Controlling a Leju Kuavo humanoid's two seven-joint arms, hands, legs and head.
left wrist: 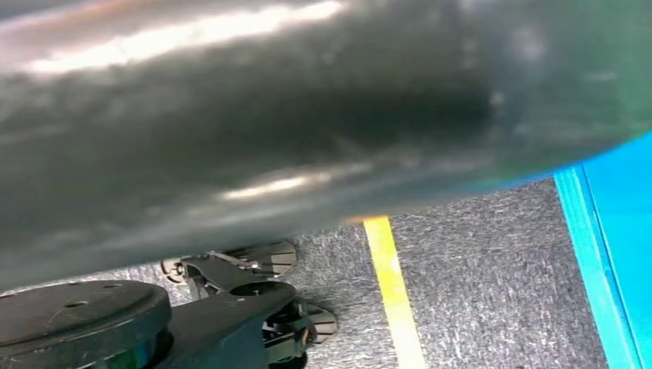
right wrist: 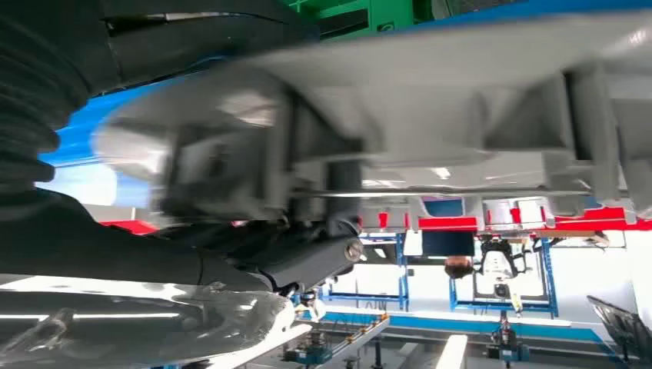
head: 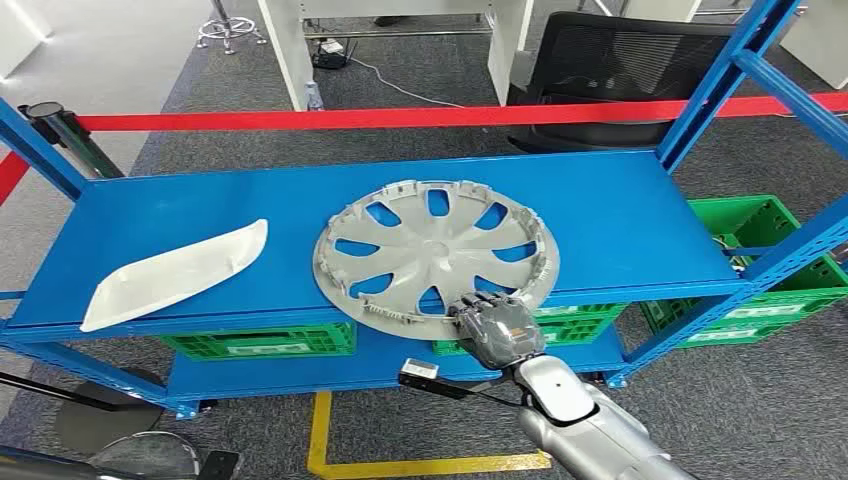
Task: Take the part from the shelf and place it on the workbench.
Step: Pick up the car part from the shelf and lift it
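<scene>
The task is at its first stage — the part has not left the shelf [head: 620,215], and no bench appears, so the lift, the carry and the set-down are all, by my reading, still to do.

Going from the left of the head view: a white curved panel [head: 175,273] lies flat at the lower left of the shelf's blue top deck, well apart from everything else. Under that deck, at the lower left, sits a green crate [head: 262,343].

At the centre of the frame lies the part itself, a grey hubcap [head: 435,255], ribbed side up, flat on the deck with its near rim reaching the deck's front edge. The right hand [head: 495,328] meets that near rim at the lower centre of the frame, knuckles up, its fingers [head: 482,304] laid over the edge. The right wrist view is blurred, but it seems to show the dark fingers [right wrist: 261,257] hooked beneath the rim with the thumb on the other side, so the hand probably has hold of the hubcap rather than merely touching it.

The left hand is hidden behind a smeared grey surface in the left wrist view, so I cannot tell how it stands.

Further right, another green crate [head: 770,225] stands beyond the shelf's blue upright. A red barrier tape [head: 400,117] crosses the upper frame behind the shelf, with a black mesh chair [head: 610,60] at upper right — neither lies in the way.
</scene>
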